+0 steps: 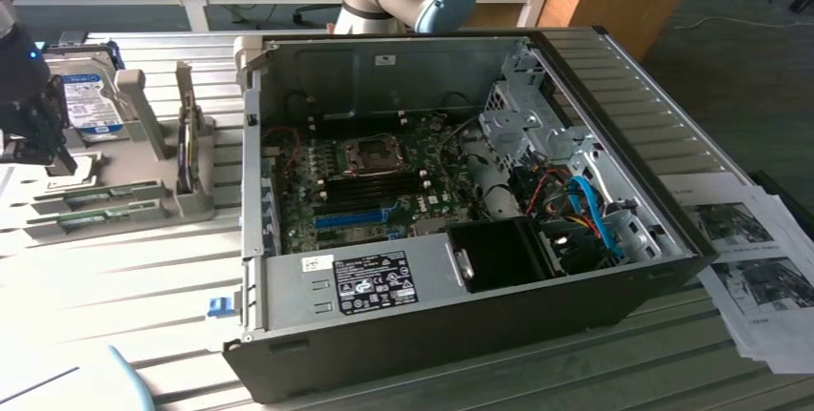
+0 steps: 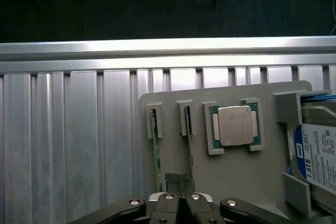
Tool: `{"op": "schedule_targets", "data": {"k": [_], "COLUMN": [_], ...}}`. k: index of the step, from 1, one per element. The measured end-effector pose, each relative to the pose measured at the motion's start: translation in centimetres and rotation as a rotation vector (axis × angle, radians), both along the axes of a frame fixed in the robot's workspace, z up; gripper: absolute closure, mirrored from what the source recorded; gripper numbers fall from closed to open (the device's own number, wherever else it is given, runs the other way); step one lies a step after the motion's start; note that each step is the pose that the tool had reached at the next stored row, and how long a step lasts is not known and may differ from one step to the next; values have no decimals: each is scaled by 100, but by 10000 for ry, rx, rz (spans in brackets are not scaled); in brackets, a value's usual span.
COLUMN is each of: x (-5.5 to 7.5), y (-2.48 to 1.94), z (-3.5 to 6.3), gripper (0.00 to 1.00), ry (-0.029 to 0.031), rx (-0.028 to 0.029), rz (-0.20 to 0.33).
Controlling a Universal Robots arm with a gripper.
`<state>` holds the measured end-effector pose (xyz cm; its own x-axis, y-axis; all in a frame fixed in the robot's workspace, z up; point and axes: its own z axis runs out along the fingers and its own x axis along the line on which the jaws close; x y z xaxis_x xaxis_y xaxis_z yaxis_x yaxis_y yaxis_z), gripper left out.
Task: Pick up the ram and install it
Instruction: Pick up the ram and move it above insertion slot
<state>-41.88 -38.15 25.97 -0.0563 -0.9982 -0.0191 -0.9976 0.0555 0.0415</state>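
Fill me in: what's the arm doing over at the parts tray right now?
The arm's claw is shut and sits over the gray parts tray, close above a ram stick and a second stick. Both stand on edge in their slots. I can't tell if it's pinching either. A processor and a hard drive share the tray. The open computer case stands to the exterior view's right.
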Motion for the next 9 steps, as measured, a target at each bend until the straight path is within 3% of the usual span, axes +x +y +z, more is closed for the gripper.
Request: {"op": "schedule_targets", "data": {"k": [3, 9], "x": [0, -1], "y": [0, 0], "z": [0, -1], "gripper": [91, 91], "ry": [-52, -55], "rx": [1, 2], "rz": [22, 536]}}
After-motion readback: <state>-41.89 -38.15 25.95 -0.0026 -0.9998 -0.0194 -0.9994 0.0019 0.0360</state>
